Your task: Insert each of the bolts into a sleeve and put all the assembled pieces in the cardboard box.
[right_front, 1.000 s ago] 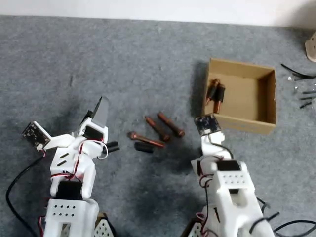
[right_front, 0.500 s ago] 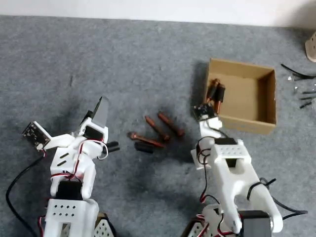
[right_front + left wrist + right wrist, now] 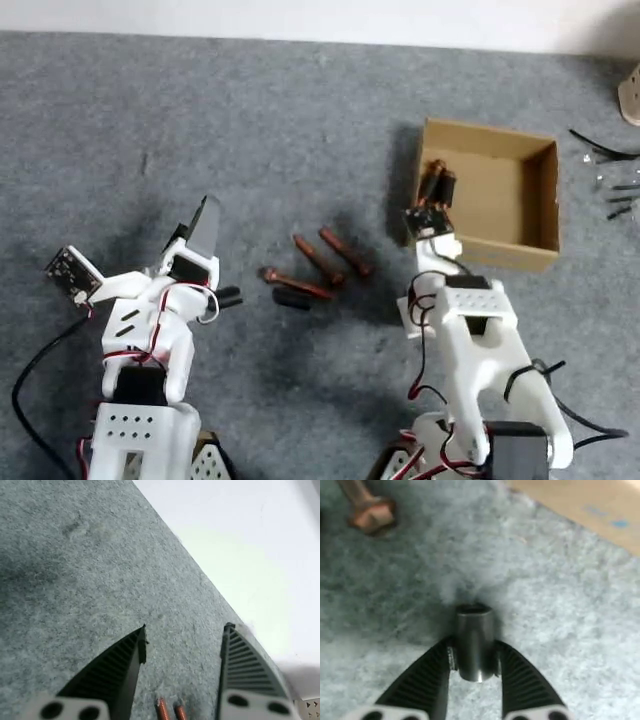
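- Between the jaws of your right gripper [image 3: 474, 652] sits a dark sleeve [image 3: 474, 627]. It is clamped by its sides with its open end pointing away from the wrist, and no bolt is in it.
- Just past those jaws is grey carpet [image 3: 560, 605]. A bolt head [image 3: 370, 512] lies ahead to one side and a wall of the cardboard box [image 3: 580, 505] ahead to the other.
- Your left gripper [image 3: 185, 630] has its jaws wide apart with nothing between them. It is raised over the carpet, and two bolts [image 3: 161, 710] show on the carpet below the gap.
- Farther out, inside the box against the wall nearest your right jaws, lie what look like two assembled pieces [image 3: 437, 185].
- Between the two grippers three bolts still lie bare on the carpet. Two loose sleeves [image 3: 291, 299] lie near them, one of them close to your left arm.
- By my judgement you are under halfway. Three insertions are left, the held sleeve included, and each piece must then go into the box.
- Compared with a second ago, your right arm has hardly moved, but its jaws have closed on the sleeve. Your left arm, the bolts and the loose sleeves have not moved.
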`<state>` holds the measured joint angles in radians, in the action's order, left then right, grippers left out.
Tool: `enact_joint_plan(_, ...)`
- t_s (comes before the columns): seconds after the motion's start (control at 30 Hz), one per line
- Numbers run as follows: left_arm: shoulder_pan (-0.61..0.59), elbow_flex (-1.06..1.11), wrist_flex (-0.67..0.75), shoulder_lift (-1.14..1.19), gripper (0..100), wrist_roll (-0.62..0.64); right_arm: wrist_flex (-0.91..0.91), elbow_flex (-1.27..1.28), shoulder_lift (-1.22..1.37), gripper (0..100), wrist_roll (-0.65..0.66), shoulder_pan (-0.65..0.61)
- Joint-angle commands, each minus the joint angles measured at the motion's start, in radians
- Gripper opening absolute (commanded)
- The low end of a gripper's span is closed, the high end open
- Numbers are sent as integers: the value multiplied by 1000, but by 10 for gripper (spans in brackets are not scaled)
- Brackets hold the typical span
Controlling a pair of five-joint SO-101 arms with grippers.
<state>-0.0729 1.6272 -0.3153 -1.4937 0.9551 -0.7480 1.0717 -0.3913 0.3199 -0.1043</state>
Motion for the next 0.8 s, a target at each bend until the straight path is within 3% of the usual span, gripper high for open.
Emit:
enact_joint_plan(0.0,21,-61,-5,-1,234,2,44,97,-228,5,20,-1)
enact_joint_plan(0.2,127,-62,-20,2,234,-97,68,320,-651,4,25,2)
enact_joint_plan(0.43,156,-171,-230,2,234,-110,31,503,-1066,4,23,53)
enact_joint_plan(0.63,156,-251,-370,12,234,-110,-96,558,-1239,4,26,54)
enact_joint_plan(0.77,173,-334,-391,186,234,-155,-104,558,-1260,4,26,56)
